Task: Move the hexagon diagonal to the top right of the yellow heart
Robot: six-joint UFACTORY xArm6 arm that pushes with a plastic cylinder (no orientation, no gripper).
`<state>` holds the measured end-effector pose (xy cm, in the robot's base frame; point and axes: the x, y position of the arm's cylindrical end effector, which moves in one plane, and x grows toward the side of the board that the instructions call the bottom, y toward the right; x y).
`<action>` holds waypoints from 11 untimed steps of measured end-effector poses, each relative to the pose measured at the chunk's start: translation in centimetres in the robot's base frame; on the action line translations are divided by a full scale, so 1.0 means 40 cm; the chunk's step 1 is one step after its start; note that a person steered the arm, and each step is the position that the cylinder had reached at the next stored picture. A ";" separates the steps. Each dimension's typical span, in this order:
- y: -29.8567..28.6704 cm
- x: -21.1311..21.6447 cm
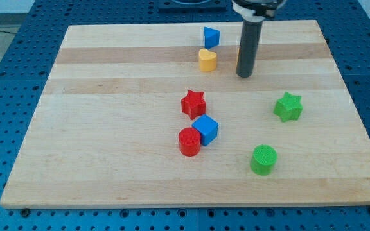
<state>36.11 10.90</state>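
The yellow heart (207, 59) lies near the view's top, just right of centre. My tip (244, 75) rests on the board to the heart's right and slightly lower. A thin orange-yellow sliver (238, 58) shows along the rod's left edge. It is a block almost wholly hidden behind the rod, so its shape cannot be made out. No other hexagon shows. A blue block (211, 36) of unclear shape sits just above the heart.
A red star (193, 103), a blue cube (205, 129) and a red cylinder (189, 141) cluster at the board's middle. A green star (288, 106) lies at the right and a green cylinder (263, 159) at the lower right. The wooden board (108, 128) lies on a blue perforated table.
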 end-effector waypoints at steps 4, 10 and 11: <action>-0.103 -0.100; -0.057 -0.062; -0.147 -0.056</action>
